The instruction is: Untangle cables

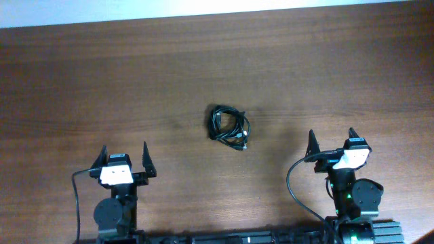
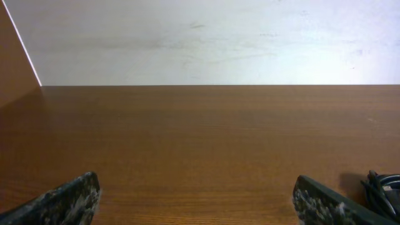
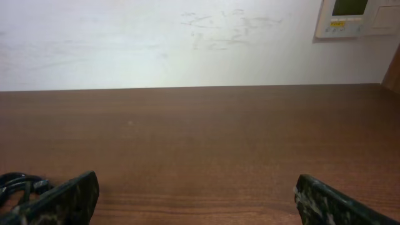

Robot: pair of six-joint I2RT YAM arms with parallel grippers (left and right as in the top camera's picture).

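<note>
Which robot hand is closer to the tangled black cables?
Right, but only just. The right gripper sits right of the cables, nearly level with them; the left gripper sits left of them, a bit nearer the front.

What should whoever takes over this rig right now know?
Left gripper: jaws open, empty, over the near edge of the table.
Right gripper: jaws open, empty, also near the front edge.
Cables: one small dark knot at mid-table, between the two arms and ahead of both; neither gripper touches it.
Done: nothing visible; the cables are one bundle.
Left: reach in, grip the knot, pull the cords apart and lay them out separately.
</note>
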